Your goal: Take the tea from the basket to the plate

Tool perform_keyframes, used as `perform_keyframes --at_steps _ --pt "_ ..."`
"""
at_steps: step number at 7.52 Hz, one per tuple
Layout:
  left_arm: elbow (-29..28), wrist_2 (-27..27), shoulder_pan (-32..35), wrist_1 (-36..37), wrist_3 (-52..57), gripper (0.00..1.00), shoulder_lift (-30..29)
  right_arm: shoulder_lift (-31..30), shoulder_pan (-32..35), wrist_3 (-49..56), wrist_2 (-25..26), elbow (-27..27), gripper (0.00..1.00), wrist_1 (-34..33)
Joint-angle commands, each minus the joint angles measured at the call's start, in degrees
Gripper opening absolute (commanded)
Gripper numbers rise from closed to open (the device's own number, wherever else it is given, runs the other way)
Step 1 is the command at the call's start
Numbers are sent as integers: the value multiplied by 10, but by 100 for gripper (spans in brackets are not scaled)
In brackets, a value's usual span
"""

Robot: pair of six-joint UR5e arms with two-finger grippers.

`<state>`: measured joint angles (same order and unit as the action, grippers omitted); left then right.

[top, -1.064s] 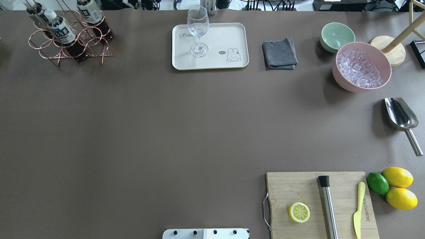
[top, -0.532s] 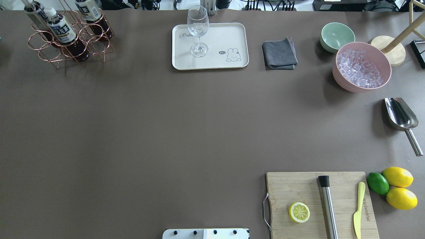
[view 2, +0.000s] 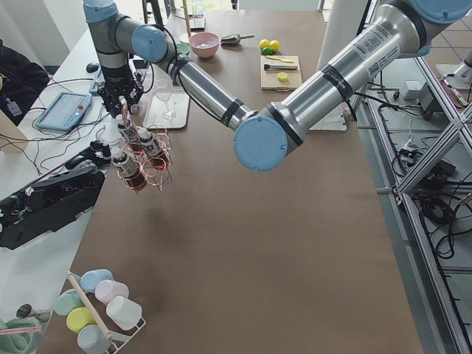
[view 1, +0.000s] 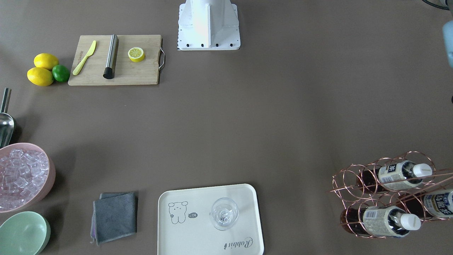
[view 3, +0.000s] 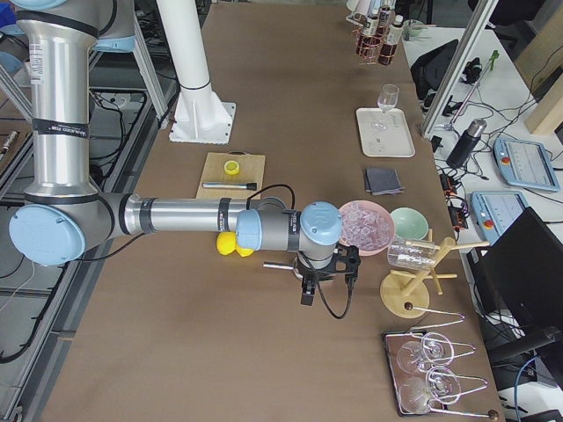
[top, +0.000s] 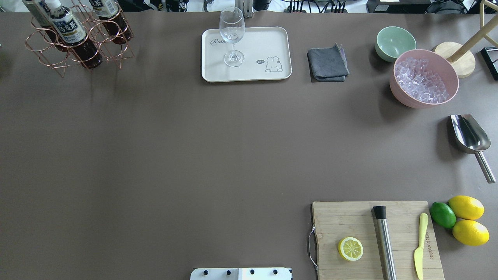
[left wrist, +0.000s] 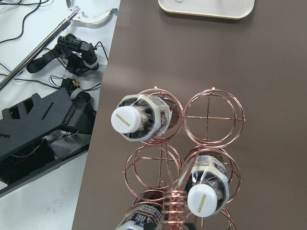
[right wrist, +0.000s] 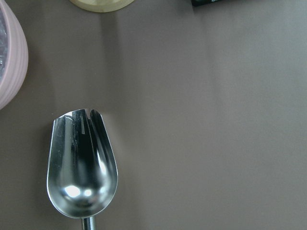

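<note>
The copper wire basket hangs tilted over the table's far left corner with three tea bottles in its rings. My left gripper is at the top of its twisted handle, which runs to the lower edge of the left wrist view, where white caps face the camera. The cream Rabbit plate lies at far centre with a wine glass on it. My right gripper hovers over a steel scoop; it is open.
A grey cloth, mint bowl and pink bowl of ice stand right of the plate. A cutting board with lemon half, muddler and knife, plus lemons and a lime, lie at near right.
The basket with its three bottles has moved up and toward the far left corner of the overhead view, and tilted. Nothing else has moved.
</note>
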<state>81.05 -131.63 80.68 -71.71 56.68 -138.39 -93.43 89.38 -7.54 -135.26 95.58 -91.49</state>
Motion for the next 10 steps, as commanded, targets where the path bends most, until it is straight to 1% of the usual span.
perform_keyframes --at_steps 1,2,3,4,5,7,8,10 --pt "154 0 -2 58 4 0 64 -3 0 1 1 -2 99 0" --pt "203 0 1 77 1 0 72 -3 0 0 0 -1 99 0" --pt "260 1 1 123 1 0 102 -3 0 1 1 -2 99 0" --pt "298 1 3 137 1 0 134 -3 0 1 1 -2 99 0" --pt "316 0 14 137 1 0 164 -3 0 1 1 -2 99 0" --pt "342 -3 10 117 0 0 220 -3 0 0 1 0 99 0" --pt "340 -3 6 94 -2 0 230 -3 -1 0 2 -2 99 0" --pt "356 -20 -52 86 -40 0 231 -3 0 0 3 -4 99 1"
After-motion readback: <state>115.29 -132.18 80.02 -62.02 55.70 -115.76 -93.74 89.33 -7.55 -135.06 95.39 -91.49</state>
